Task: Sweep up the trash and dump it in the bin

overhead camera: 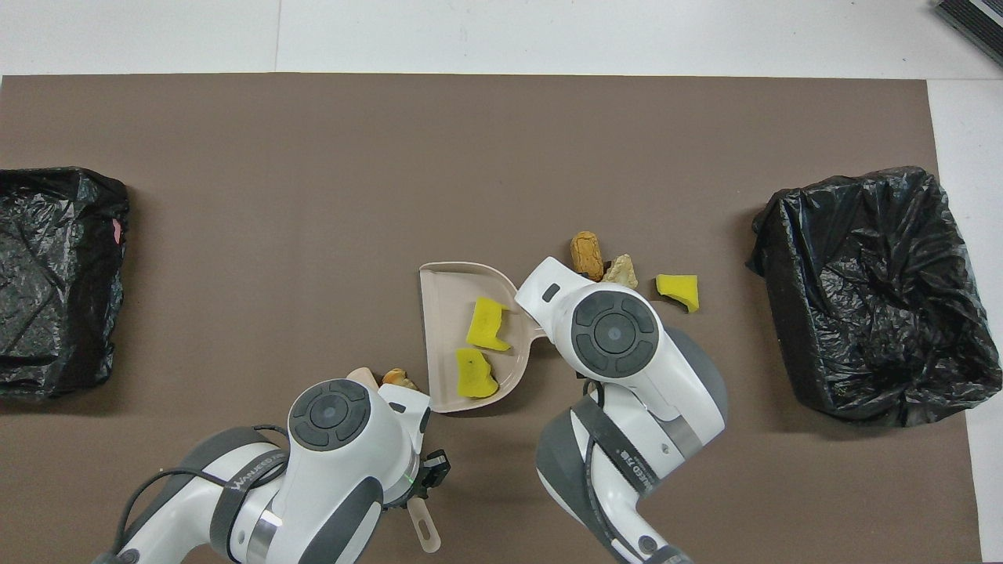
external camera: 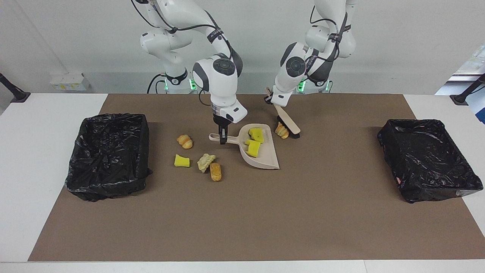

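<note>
On the brown table mat [external camera: 242,212], two black bag-lined bins [external camera: 109,155] [external camera: 428,159] sit at three and nine o'clock. The right gripper [external camera: 222,141] is clamped on the beige plastic dustpan [external camera: 261,157] with two yellow sponge chunks [external camera: 254,142]; the left gripper [external camera: 273,103] is clamped on the wooden-handled brush [external camera: 288,123], which touches a croissant-like lump [external camera: 282,131]. Four more chunks [external camera: 201,157] lie beside the dustpan's handle.
</note>
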### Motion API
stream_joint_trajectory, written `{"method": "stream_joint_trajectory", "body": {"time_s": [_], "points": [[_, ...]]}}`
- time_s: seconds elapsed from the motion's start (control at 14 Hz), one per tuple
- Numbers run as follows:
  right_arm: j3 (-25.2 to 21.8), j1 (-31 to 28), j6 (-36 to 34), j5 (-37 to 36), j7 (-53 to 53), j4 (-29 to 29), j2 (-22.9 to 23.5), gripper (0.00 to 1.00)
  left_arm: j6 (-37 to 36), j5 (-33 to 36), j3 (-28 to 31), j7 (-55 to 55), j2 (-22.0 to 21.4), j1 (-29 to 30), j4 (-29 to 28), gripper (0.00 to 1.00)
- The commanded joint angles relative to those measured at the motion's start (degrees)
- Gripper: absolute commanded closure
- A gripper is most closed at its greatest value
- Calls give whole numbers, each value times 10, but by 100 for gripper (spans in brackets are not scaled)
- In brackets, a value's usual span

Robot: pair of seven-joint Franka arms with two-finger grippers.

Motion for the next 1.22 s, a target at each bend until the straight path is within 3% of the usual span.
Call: {"method": "stream_joint_trajectory", "body": {"time_s": [0.0,0.21,0.5,0.86,1.14], "points": [[4,4,13,5,18,-3,7,100,10,-14,5,83,35,1,48,100],[3,1,16,5,23,14,19,100,38,-15,5,173,55,-1,75,100],[3,-9,11,6,23,24,22,100,20,-8,5,162,79,-6,124,100],[3,-40,-19,7,13,43,5,100,-116,49,8,131,55,-2,157,100],[3,-76,-75,49,-28,85,2,100,-164,72,5,78,26,-12,147,100]]}}
